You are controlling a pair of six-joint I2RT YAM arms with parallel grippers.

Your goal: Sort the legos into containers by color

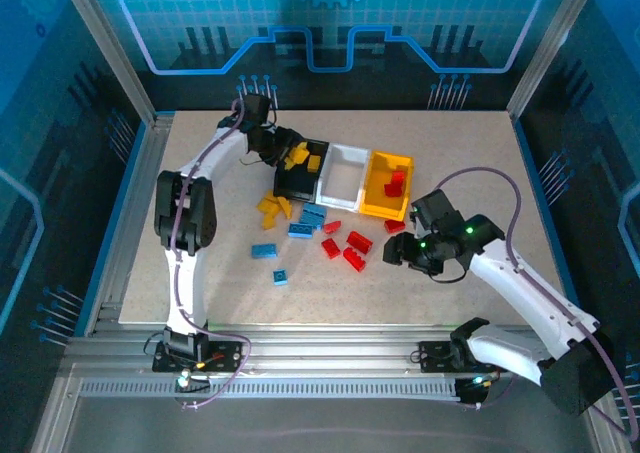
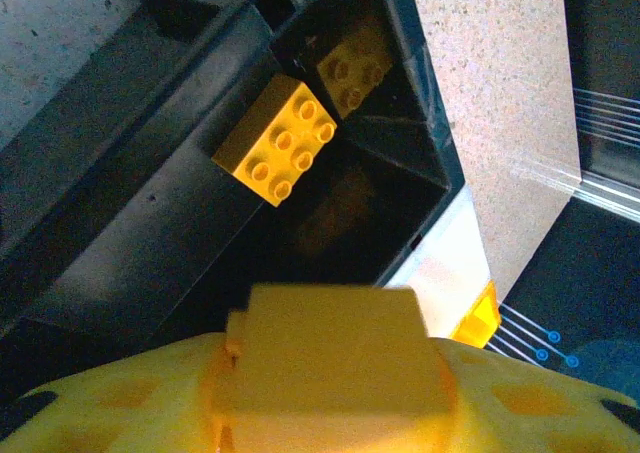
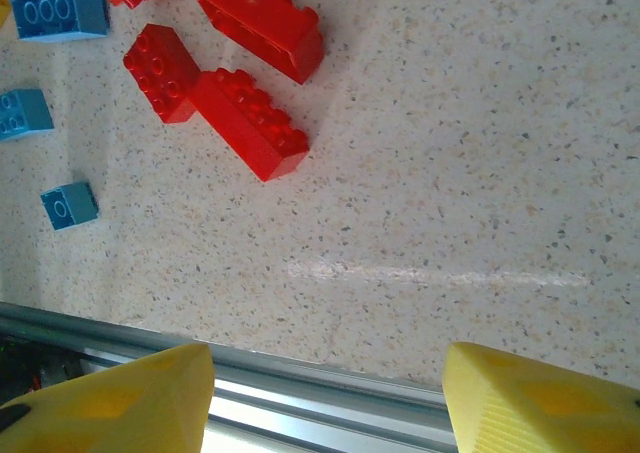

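Note:
My left gripper [image 2: 335, 378] is half open around a yellow lego [image 2: 335, 348] and hangs over the black container [image 2: 150, 223]. One more yellow lego lies inside that bin. From above, the black [image 1: 290, 186], white [image 1: 343, 173] and yellow [image 1: 378, 198] containers stand in a row, with red legos [image 1: 396, 185] in the yellow one. Loose yellow [image 1: 272, 208], blue [image 1: 310, 218] and red [image 1: 355, 245] legos lie on the table in front of the bins. My right gripper [image 3: 325, 398] is open and holds nothing, high over bare table right of the red legos [image 3: 250, 123].
The table's metal rail [image 3: 300, 383] runs well away from my right gripper. Small blue legos [image 3: 70, 205] lie to the left near that edge. A single red lego [image 1: 395, 226] sits close to the yellow container's front. My left arm [image 1: 215, 153] arches along the table's left side.

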